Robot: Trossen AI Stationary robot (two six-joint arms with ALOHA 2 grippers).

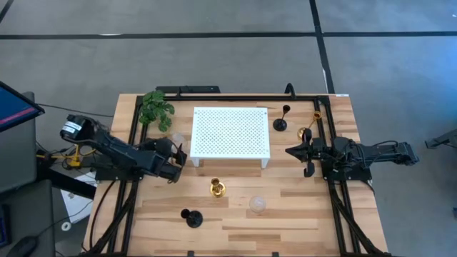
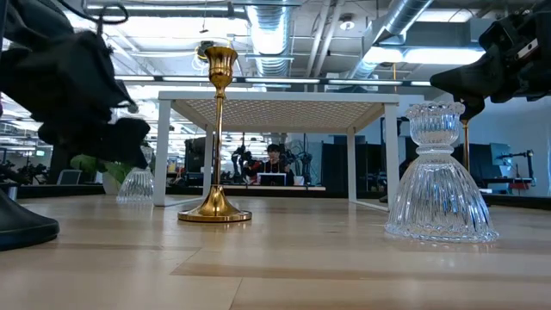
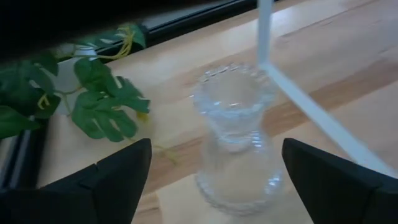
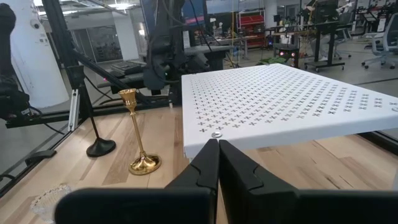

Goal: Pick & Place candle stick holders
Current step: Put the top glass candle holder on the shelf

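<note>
A clear glass holder [image 3: 236, 143] stands upright on its base beside the white platform's near left leg; it also shows in the high view [image 1: 176, 140]. My left gripper [image 3: 216, 155] [image 1: 175, 158] is open, with a finger on either side of the holder and apart from it. My right gripper [image 4: 217, 163] [image 1: 293, 151] is shut and empty, at the platform's right. A gold holder [image 1: 218, 188], a second glass holder [image 1: 257, 205] and a black holder [image 1: 191, 216] stand on the near half of the table. Another black holder [image 1: 280, 123] and another gold holder [image 1: 308, 132] stand at the far right.
The white perforated platform [image 1: 230, 132] stands on thin legs at the table's middle far side. A green leafy plant [image 1: 156, 108] lies at the far left, close to the left gripper. Black frame rails [image 1: 335, 200] run along both table sides.
</note>
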